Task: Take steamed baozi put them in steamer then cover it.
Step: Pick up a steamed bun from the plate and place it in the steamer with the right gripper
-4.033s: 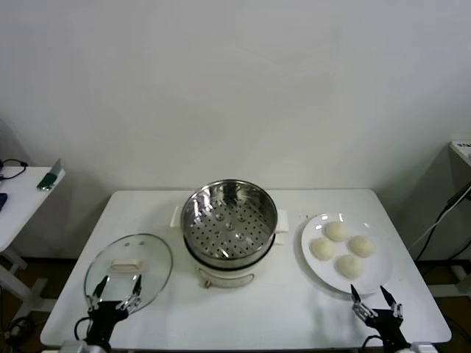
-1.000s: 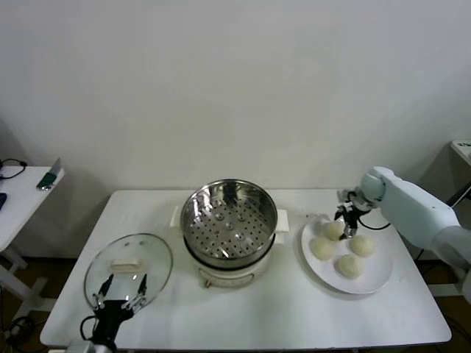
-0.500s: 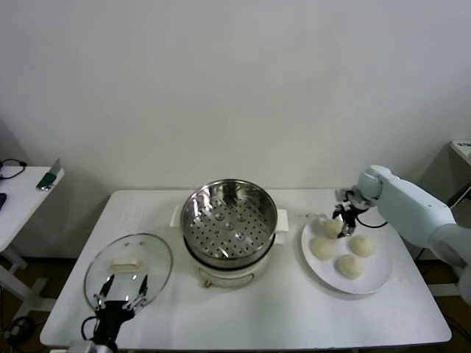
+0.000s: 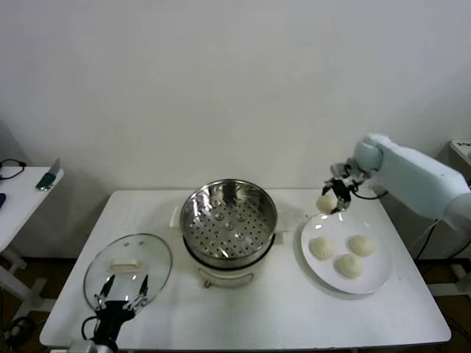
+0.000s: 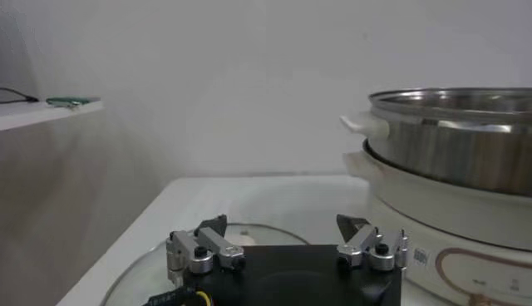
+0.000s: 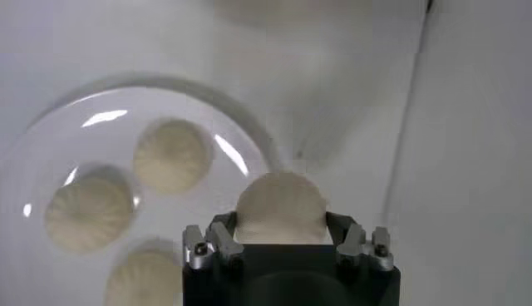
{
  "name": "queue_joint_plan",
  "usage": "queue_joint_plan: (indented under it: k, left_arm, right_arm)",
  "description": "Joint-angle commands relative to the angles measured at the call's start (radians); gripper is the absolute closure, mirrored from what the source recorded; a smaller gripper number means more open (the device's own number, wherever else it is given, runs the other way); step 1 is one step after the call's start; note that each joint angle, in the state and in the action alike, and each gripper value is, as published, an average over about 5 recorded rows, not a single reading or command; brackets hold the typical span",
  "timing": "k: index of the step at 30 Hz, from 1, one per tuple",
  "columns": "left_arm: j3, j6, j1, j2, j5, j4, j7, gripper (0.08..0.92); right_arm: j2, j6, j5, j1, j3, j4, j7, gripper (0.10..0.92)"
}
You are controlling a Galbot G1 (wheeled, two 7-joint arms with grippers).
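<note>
My right gripper (image 4: pixel 331 197) is shut on one off-white baozi (image 4: pixel 326 201) and holds it in the air above the far left rim of the white plate (image 4: pixel 374 276), right of the steamer (image 4: pixel 229 219). In the right wrist view the held baozi (image 6: pixel 280 208) sits between the fingers, with three baozi (image 6: pixel 172 155) on the plate (image 6: pixel 58 137) below. Three baozi (image 4: pixel 321 248) lie on the plate. The steel steamer is open, its perforated tray bare. My left gripper (image 4: pixel 118 293) is open, parked low over the glass lid (image 4: pixel 129 268); it also shows in the left wrist view (image 5: pixel 283 237).
The glass lid with a white handle lies flat at the table's front left. The steamer's side (image 5: pixel 453 137) shows in the left wrist view. A small side table (image 4: pixel 22 191) stands at the far left. A wall runs behind the white table (image 4: pixel 257 316).
My right gripper has closed on the far left baozi and lifted it off the plate, up and slightly toward the steamer. The left arm has not moved.
</note>
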Motion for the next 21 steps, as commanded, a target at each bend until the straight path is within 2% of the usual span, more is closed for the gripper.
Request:
queue_joint_plan:
  k: [1, 8, 13, 21]
  left_arm:
    - [0.0, 0.004, -0.003, 0.001, 0.002, -0.004, 0.001, 0.177]
    - [-0.005, 0.004, -0.006, 0.006, 0.005, -0.01, 0.001, 0.177]
    - [-0.008, 0.002, -0.011, 0.004, 0.014, -0.018, 0.0, 0.177]
    - [-0.007, -0.001, -0.012, -0.01, 0.022, -0.025, -0.001, 0.177]
  right_arm:
    - [0.101, 0.19, 0.08, 0.389, -0.223, 0.291, -0.011, 0.319]
    - [0.291, 0.319, -0.038, 0.335, -0.188, 0.364, 0.044, 0.321]
    - [0.402, 0.381, -0.182, 0.202, -0.152, 0.271, 0.072, 0.321]
    - [0.515, 0.439, -0.31, 0.02, -0.12, 0.05, 0.094, 0.32]
